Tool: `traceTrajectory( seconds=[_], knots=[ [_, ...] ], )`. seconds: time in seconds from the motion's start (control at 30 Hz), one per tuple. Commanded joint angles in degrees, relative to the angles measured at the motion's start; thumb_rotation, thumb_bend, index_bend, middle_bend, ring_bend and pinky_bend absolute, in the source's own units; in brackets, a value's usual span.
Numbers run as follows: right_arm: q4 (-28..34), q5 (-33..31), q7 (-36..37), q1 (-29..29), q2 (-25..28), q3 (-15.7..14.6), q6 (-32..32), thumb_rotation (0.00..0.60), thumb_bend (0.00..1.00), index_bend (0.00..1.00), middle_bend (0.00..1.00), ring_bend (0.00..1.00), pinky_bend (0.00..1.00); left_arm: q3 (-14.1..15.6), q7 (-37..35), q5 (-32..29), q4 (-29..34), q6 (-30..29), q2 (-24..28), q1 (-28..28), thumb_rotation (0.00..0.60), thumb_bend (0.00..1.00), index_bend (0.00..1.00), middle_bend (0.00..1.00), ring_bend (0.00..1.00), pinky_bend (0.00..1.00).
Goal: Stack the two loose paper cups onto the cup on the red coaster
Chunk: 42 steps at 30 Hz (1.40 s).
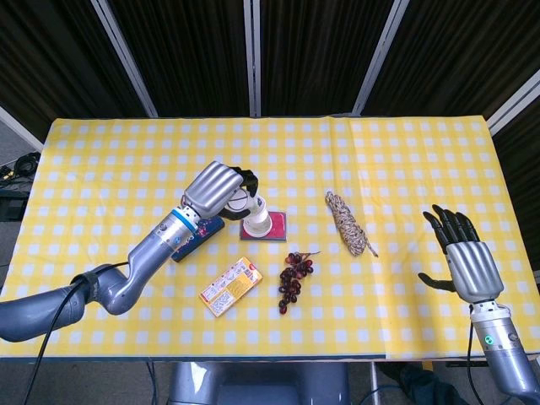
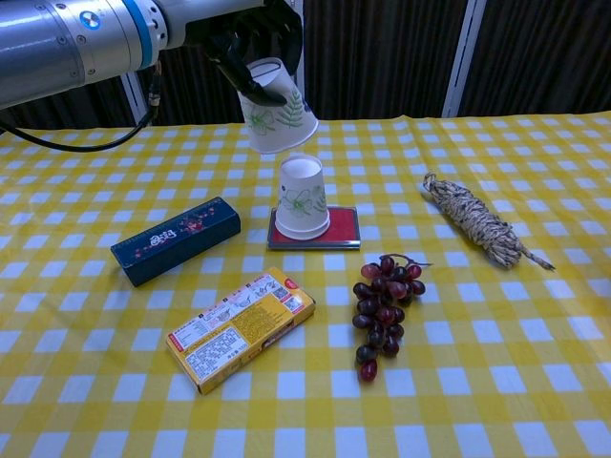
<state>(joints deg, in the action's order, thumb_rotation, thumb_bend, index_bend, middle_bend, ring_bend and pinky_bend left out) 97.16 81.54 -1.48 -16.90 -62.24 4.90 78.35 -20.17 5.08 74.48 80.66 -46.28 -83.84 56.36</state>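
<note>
Black fingers of the left hand [image 2: 250,36] wrap the top of a paper cup [image 2: 278,113] printed with green leaves, holding it upside down and tilted in the air. From the chest view the hand's upper part is cut off by the frame edge; from the head view its fingers hide part of that cup, but much of the white shows. The held cup hangs just above the second cup [image 2: 303,198], which stands inverted on the red coaster [image 2: 342,229], and the two are apart, with a clear gap between the held cup's open mouth and the other's flat base. The left forearm reaches in from the left, raised well above the cloth.

Only these two cups can be made out. Left of the coaster lies a dark blue box [image 2: 175,239], and nearer the front a yellow box [image 2: 240,327], a bunch of dark grapes [image 2: 382,311] and, to the right, a coil of rope [image 2: 474,221]. The right hand [image 1: 466,258] hovers over the table's right edge, fingers spread, holding nothing, and is missing from the chest view.
</note>
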Motion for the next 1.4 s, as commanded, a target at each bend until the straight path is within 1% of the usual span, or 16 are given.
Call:
traceTrajectory(
  seconds=[0.03,0.17,0.5,0.63,0.7,0.77,0.83,0.87,0.9,1.0,1.03,1.1,1.23,1.3,1.37,1.4],
  knots=[
    [-0.04,-0.1,0.39,0.18,0.2,0.22,0.08,0.6,0.0,0.0,0.0,0.0,0.0,0.13,1.77,-2.28,-0.16,1.87,-0.45,1.34,0.6,0.28,0.53,0.48,0.53,0.65],
    [-0.14,-0.08,0.8,0.35,0.37,0.43,0.04,0.6,0.0,0.0,0.0,0.0,0.0,0.59,2.98,-3.76,-0.57,2.37,-0.84,1.97,0.6,0.28,0.53,0.48,0.53,0.65],
    [-0.2,0.23,0.68,0.64,0.33,0.92,0.02,0.6,0.0,0.0,0.0,0.0,0.0,1.51,3.27,-6.57,-3.14,3.67,-3.03,3.91,0.6,0.28,0.52,0.47,0.54,0.65],
    [-0.19,0.2,0.83,0.81,0.42,1.13,0.08,0.6,0.0,0.0,0.0,0.0,0.0,1.74,3.25,-6.7,-3.94,3.41,-3.72,4.45,0.6,0.27,0.52,0.46,0.53,0.63],
    [-0.15,0.2,0.91,0.92,0.5,1.27,0.12,0.6,0.0,0.0,0.0,0.0,0.0,1.92,3.32,-6.66,-4.66,3.2,-4.27,4.85,0.6,0.27,0.5,0.43,0.51,0.61],
    [-0.07,0.23,1.07,1.03,0.59,1.4,0.18,0.6,0.0,0.0,0.0,0.0,0.0,2.14,3.38,-6.79,-5.35,3.25,-4.9,5.28,0.6,0.24,0.45,0.36,0.44,0.57],
    [-0.04,0.33,1.19,1.13,0.69,1.48,0.22,0.6,0.0,0.0,0.0,0.0,0.0,2.37,2.91,-7.22,-5.6,4.09,-5.28,5.72,0.6,0.22,0.29,0.2,0.27,0.46],
    [-0.03,0.35,1.24,1.17,0.72,1.52,0.21,0.6,0.0,0.0,0.0,0.0,0.0,2.42,2.71,-7.39,-5.58,4.26,-5.32,5.82,0.6,0.22,0.23,0.14,0.22,0.43],
    [-0.04,0.36,1.26,1.19,0.74,1.54,0.21,0.6,0.0,0.0,0.0,0.0,0.0,2.46,2.63,-7.44,-5.57,4.3,-5.34,5.87,0.6,0.22,0.16,0.07,0.15,0.39],
    [-0.05,0.44,1.31,1.26,0.76,1.58,0.18,0.6,0.0,0.0,0.0,0.0,0.0,2.66,2.35,-7.42,-5.58,4.16,-5.44,5.94,0.6,0.19,0.03,0.0,0.06,0.32],
    [-0.07,0.49,1.35,1.27,0.75,1.61,0.1,0.6,0.0,0.0,0.0,0.0,0.0,2.66,2.01,-7.4,-5.56,3.82,-5.55,5.87,0.6,0.18,0.02,0.0,0.05,0.29],
    [-0.14,0.51,1.35,1.29,0.75,1.64,0.03,0.6,0.0,0.0,0.0,0.0,0.0,2.69,1.49,-6.98,-5.54,2.97,-5.68,5.64,0.6,0.17,0.0,0.0,0.01,0.21],
    [-0.15,0.54,1.41,1.36,0.74,1.74,-0.07,0.6,0.0,0.0,0.0,0.0,0.0,2.93,0.3,-6.11,-5.5,1.43,-5.52,4.99,0.6,0.17,0.0,0.0,0.0,0.07],
    [-0.16,0.58,1.37,1.38,0.72,1.75,-0.11,0.6,0.0,0.0,0.0,0.0,0.0,3.1,0.14,-5.95,-5.39,1.11,-5.26,4.75,0.6,0.17,0.0,0.0,0.0,0.03],
    [-0.13,0.64,1.34,1.4,0.71,1.76,-0.17,0.6,0.0,0.0,0.0,0.0,0.0,3.36,-0.14,-5.77,-5.07,0.6,-4.83,4.28,0.6,0.14,0.0,0.0,0.0,0.0],
    [-0.09,0.66,1.36,1.42,0.72,1.77,-0.2,0.6,0.0,0.0,0.0,0.0,0.0,3.56,-0.39,-5.64,-4.79,0.12,-4.45,3.8,0.6,0.11,0.0,0.0,0.0,0.0]
  ],
)
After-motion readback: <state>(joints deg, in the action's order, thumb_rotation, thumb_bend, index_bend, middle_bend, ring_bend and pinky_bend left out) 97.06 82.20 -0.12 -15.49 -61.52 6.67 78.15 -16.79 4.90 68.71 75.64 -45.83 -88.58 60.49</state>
